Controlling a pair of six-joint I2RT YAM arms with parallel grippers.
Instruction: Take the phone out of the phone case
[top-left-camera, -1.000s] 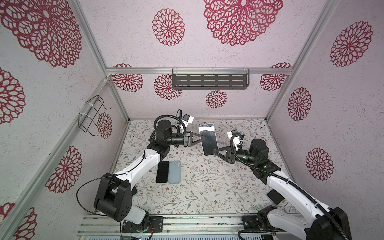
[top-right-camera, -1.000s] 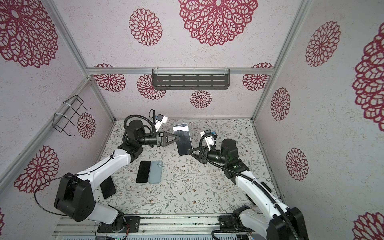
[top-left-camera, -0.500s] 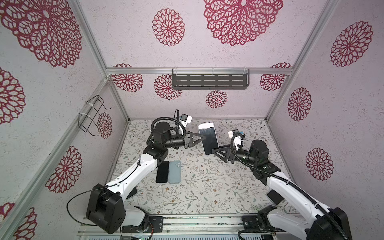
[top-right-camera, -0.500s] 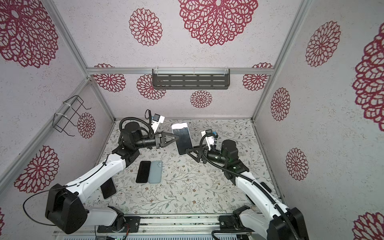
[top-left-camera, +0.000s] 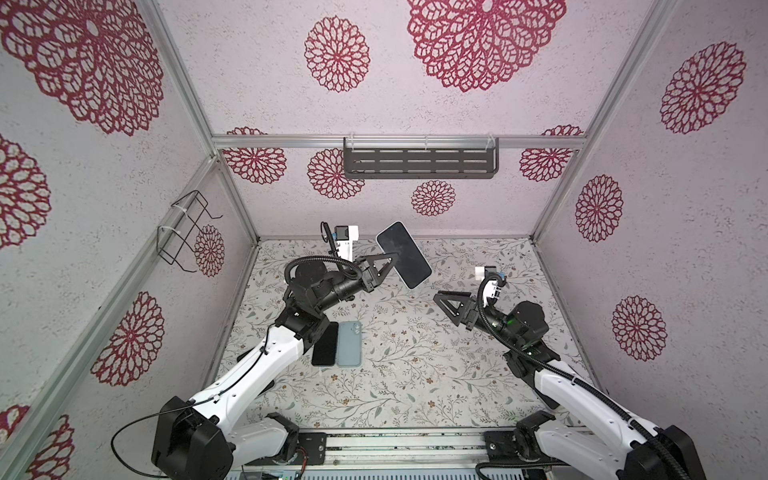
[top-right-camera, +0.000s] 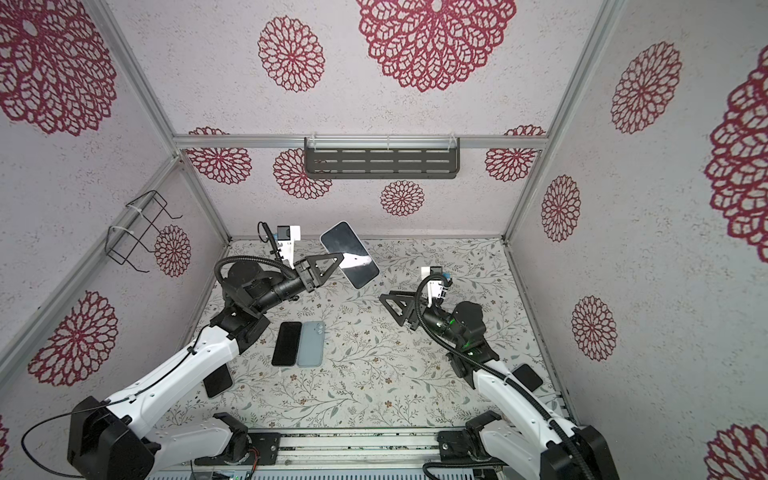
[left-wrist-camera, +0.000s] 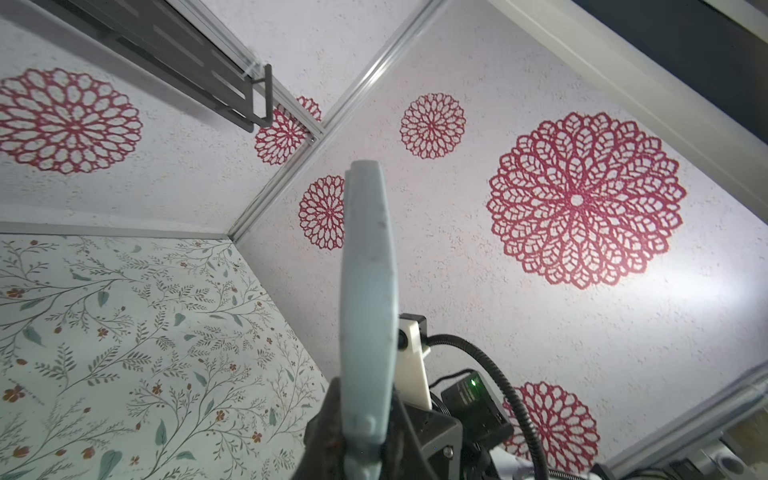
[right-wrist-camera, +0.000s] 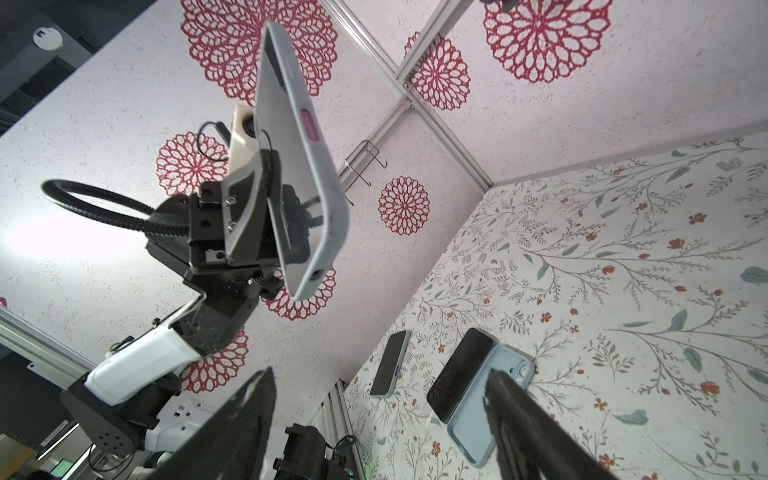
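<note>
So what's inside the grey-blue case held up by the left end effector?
A dark-screened phone fills the grey-blue phone case, clamped by the left end effector. Its back and sides are covered by the case.

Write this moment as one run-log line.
left pincer: shut on pale grey-cased black phone, aloft | right pincer: open, apart | uncasing: not done

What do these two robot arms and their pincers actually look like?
The left arm and right arm have glossy white shells between chunky black joints. A black ribbed cable hose loops over each wrist to a small white camera block. The left gripper and right gripper each end in two black triangular fingers. A green light glows near the right wrist.
</note>
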